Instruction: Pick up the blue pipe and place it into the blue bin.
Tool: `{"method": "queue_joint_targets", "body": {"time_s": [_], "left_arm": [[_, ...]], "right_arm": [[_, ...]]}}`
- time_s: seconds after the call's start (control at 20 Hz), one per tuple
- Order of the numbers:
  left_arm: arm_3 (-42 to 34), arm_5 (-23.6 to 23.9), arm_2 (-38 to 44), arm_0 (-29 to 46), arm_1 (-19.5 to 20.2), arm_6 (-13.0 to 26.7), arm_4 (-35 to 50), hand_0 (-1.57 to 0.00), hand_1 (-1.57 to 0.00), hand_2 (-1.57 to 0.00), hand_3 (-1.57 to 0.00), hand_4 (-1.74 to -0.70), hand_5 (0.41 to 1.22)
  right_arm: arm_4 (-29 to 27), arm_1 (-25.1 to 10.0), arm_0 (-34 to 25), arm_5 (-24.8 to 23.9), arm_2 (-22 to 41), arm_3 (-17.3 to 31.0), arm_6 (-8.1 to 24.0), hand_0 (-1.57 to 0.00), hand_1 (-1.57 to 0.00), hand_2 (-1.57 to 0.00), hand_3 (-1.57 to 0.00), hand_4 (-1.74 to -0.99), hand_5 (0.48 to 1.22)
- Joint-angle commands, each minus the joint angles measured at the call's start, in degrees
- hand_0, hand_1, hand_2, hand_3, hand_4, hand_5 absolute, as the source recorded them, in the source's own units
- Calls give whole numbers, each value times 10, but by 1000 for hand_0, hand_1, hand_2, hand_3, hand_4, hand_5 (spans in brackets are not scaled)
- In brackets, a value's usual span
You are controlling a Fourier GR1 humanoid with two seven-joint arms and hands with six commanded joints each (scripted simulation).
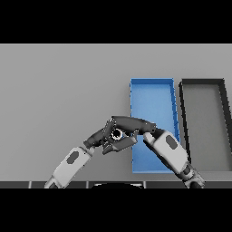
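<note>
The blue bin (pixel 152 93) lies right of centre, long side running away from me, and what shows of its floor is bare. My right hand (pixel 132 124) reaches left across the bin's near left wall to a spot just beside the bin. My left hand (pixel 96 138) comes in from the lower left and meets it there, fingers relaxed. Both hands overlap around a small pale ring (pixel 117 133). The blue pipe shows end-on as this ring; the hands cover the table where they meet.
A dark grey bin (pixel 205 86) stands directly right of the blue bin, its left wall close alongside. My right forearm (pixel 171 152) lies over the blue bin's near end. Grey tabletop (pixel 59 90) spreads to the left and behind.
</note>
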Motion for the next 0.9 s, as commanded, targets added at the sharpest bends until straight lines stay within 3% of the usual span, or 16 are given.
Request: {"method": "queue_joint_targets", "body": {"time_s": [0.0, 0.05, 0.15, 0.25, 0.45, 0.6, 0.75, 0.85], "left_arm": [[1, -9, 3, -3, 2, 2, -9, -668, -634, -608, -616, -1226, 1221], [2, -11, 4, -5, 0, 0, -23, -535, -507, -486, -492, -1144, 1221], [11, -11, 5, -6, 0, -25, -58, -342, -324, -311, -315, -1003, 1063], [7, -7, 9, -4, -1, -8, -59, -218, -207, -198, -201, -923, 899], [13, -5, 18, 3, -10, 11, -42, -89, -84, -81, -82, -871, 697], [14, 0, 26, 14, -14, 44, -29, -45, -43, -41, -41, -889, 639], [5, -1, 24, 17, -17, 77, -20, -23, -21, -20, -21, -904, 589], [10, -4, 24, 25, -13, 69, -21, -14, -13, -13, -13, -913, 543]], "right_arm": [[-2, -2, 7, -5, 1, -3, -6, -1558, -1558, -1559, -1555, -1485, 1205], [1, 2, -1, -12, 4, 0, 3, -1561, -1561, -1561, -1559, -1486, 1208], [1, 2, -6, -17, 3, 0, 15, -1565, -1565, -1565, -1563, -1488, 1213], [5, 5, -2, -17, 4, 0, 8, -1567, -1567, -1567, -1566, -1488, 1216], [17, 5, -1, -19, -1, 5, -1, -1569, -1569, -1569, -1569, -1487, 1219], [9, 8, 0, -26, -2, 1, 2, -1570, -1570, -1570, -1570, -1488, 1220], [-88, 12, -6, -45, -14, 6, 51, -1571, -1571, -1571, -1570, -1489, 1220], [-162, 10, -24, -75, -24, -3, 85, -1571, -1571, -1571, -1571, -1491, 1221]]}}
